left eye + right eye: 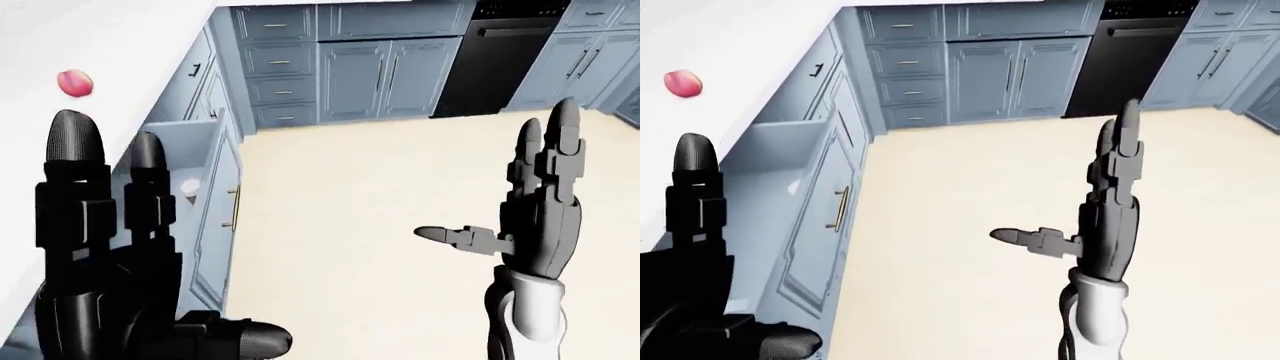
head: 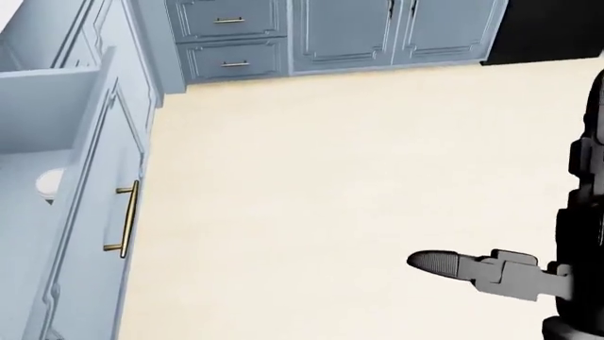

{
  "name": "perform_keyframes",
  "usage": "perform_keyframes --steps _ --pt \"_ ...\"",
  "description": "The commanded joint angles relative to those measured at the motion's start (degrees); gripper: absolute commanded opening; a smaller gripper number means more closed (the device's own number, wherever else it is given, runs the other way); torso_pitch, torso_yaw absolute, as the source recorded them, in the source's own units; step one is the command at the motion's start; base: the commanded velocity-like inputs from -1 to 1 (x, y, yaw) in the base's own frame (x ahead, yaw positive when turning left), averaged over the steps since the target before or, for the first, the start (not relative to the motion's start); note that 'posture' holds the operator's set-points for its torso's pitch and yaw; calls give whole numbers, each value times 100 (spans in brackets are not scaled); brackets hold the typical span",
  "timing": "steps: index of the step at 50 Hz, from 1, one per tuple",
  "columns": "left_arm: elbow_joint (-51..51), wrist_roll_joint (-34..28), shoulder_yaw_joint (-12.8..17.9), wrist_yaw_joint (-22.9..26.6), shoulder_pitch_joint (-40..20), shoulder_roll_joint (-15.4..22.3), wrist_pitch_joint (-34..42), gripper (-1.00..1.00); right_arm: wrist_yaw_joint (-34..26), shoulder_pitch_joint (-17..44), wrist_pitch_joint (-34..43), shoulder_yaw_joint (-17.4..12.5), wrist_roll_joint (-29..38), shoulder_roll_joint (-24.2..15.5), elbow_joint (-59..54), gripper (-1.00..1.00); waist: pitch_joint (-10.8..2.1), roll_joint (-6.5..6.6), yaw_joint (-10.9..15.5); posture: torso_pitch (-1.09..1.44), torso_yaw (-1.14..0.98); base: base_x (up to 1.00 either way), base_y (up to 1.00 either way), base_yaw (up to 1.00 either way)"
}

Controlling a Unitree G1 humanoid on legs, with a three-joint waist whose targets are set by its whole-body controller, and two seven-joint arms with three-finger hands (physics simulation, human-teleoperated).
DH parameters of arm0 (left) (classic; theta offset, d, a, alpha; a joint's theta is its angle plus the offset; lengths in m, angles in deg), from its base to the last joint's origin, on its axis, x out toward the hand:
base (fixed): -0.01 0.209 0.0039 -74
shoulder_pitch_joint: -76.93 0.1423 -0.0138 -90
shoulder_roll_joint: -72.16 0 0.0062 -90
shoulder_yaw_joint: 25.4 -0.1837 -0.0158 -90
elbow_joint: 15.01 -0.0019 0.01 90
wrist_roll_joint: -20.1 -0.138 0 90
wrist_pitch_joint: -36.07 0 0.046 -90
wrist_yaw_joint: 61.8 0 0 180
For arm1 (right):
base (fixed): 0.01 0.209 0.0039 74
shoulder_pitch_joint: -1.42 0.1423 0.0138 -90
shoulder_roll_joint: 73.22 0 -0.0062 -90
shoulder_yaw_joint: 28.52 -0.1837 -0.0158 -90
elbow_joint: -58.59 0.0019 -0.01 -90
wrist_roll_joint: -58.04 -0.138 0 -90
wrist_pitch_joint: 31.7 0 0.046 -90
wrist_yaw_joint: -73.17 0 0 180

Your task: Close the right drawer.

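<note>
Drawer is hanging wide open at the left of the eye views, under the white bench, and neither hand is anywhere on it. Left hand is up at the bottom left with fingers spread and empty, right hand is raised over the cream floor, fingers straight up, thumb out sideways, holding nothing. Out from there: something small and white sits inside the drawer, a pink thing lies on the bench, and blue cabinets plus a black appliance line the top.
</note>
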Motion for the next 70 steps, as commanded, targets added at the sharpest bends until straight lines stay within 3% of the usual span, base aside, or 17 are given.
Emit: perform_keyframes --steps 1,4,11,17,23,33,47,55,70 --pt "192 -202 -210 165 0 48 -78 100 12 84 -131 35 -14 -32 170 100 -57 -9 2 0 0 0 0 0" --pt "192 -581 -849 149 -126 183 -9 100 40 114 -101 18 -38 -49 120 100 -68 -27 9 0 0 0 0 0" --pt "192 -1041 -1911 338 -486 280 522 100 45 163 -75 41 -41 -72 39 100 -88 -54 38 0 0 0 0 0" --pt "-352 -1324 -2375 410 -670 311 518 100 51 180 -59 59 -60 -71 0 100 -97 -64 47 0 0 0 0 0" --pt "-1084 -1501 -2602 444 -925 180 433 100 43 198 -99 86 -59 -77 -111 100 -98 -77 48 0 0 0 0 0" --pt "-2666 -1515 -2357 338 -1281 -226 223 100 43 222 -153 118 -68 -78 -247 100 -108 -95 31 0 0 0 0 0" --pt "-3980 -1262 -1747 -967 -1362 -605 -1177 100 73 217 -311 147 -63 -73 -493 100 -128 -95 -3 0 0 0 0 0" --pt "-4408 -1448 -1609 -1333 -1550 -681 -648 100 70 213 -323 173 -68 -67 -525 100 -127 -84 -14 0 0 0 0 0" --pt "-5021 -980 -1140 -1518 -1823 -795 39 100 62 226 -313 205 -41 -62 -549 100 -132 -70 -37 0 0 0 0 0"
